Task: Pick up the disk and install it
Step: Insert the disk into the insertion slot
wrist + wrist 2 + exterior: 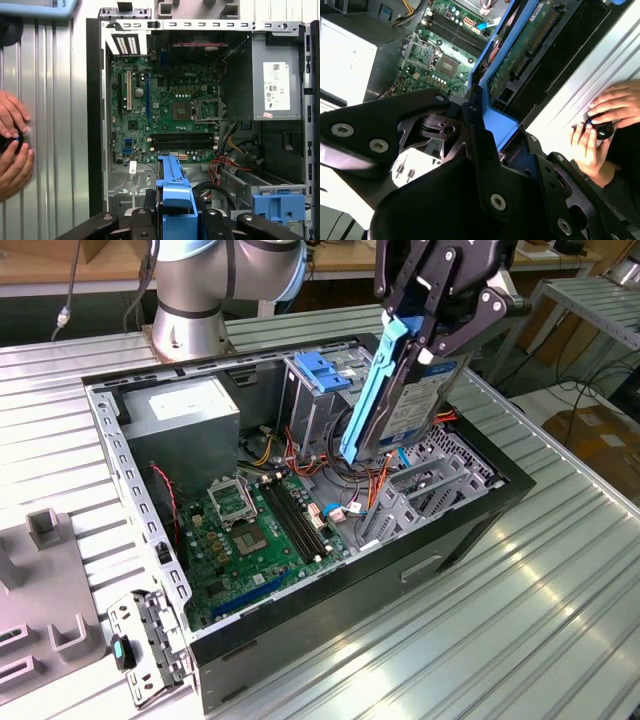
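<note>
Exterior view, upper middle: clamps the black gripper [432,340] shut on the disk [412,410], gripping its top end. Holds the drive nearly upright, slightly tilted, blue side rail [365,390] toward the exterior view's left and lower end over the open computer case [130,480], close above the red and orange cables [375,480]. Hangs just beside the blue bracket [325,370] in the drive bay, well apart from the motherboard [260,530] and the grey power supply [185,415]. Pinches the blue rail between black fingers in both wrist views, with the disk's green circuit board [530,45] showing in the second wrist view. Catches a person's hands [12,150] resting together on the ribbed table [520,620] beside the case.
</note>
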Motion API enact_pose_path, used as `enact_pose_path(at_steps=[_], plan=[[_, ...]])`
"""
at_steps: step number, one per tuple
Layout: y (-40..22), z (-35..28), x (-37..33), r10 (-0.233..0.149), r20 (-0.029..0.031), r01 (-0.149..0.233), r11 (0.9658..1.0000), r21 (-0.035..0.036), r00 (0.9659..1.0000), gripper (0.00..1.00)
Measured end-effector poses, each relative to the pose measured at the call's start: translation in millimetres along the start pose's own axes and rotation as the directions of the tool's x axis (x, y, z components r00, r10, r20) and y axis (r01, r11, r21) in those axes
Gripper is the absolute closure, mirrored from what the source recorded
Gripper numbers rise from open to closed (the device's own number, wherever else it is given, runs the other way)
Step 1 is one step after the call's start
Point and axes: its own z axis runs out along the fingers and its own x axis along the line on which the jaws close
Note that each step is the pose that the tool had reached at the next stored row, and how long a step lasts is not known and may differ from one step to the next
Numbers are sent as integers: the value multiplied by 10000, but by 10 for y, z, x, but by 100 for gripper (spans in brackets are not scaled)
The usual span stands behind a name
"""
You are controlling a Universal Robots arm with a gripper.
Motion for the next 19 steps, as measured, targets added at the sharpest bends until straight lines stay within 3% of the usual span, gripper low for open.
enact_pose_path(at_steps=[6,14,19], plan=[[-94,38,61,0,0,0,10000,0,10000,63],[-280,109,177,0,-2,0,10000,0,10000,63],[-386,136,213,0,-6,0,10000,0,10000,63]])
